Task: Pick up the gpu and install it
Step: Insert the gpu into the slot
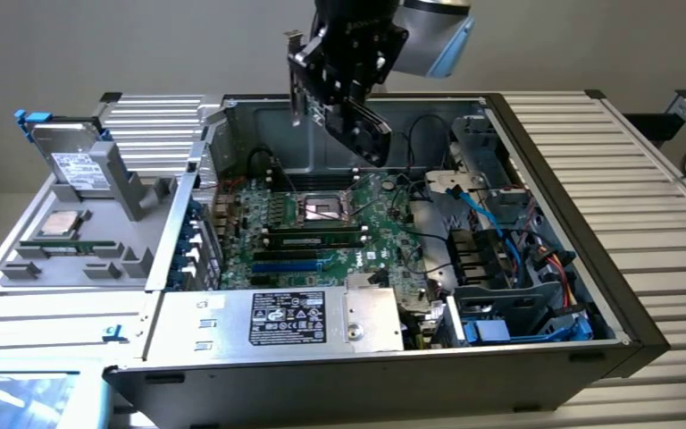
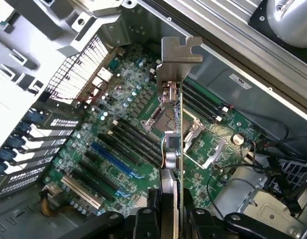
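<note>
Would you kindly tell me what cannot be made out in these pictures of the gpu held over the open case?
- Wrist view: the gpu is edge-on, so neither face shows; the picture's edge cuts off the end effector.
- Exterior view: the top edge cuts off the arm.
- Exterior view: the print on the silver box's label is too small to read.

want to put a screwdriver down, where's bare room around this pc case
Barest: the ribbed table on the exterior view's right of the case, and the flat power supply top between the motherboard and the case wall. Crowded: the motherboard, the cables beside it, and the grey tray with the hard drive. The gripper holds the gpu over the case.
</note>
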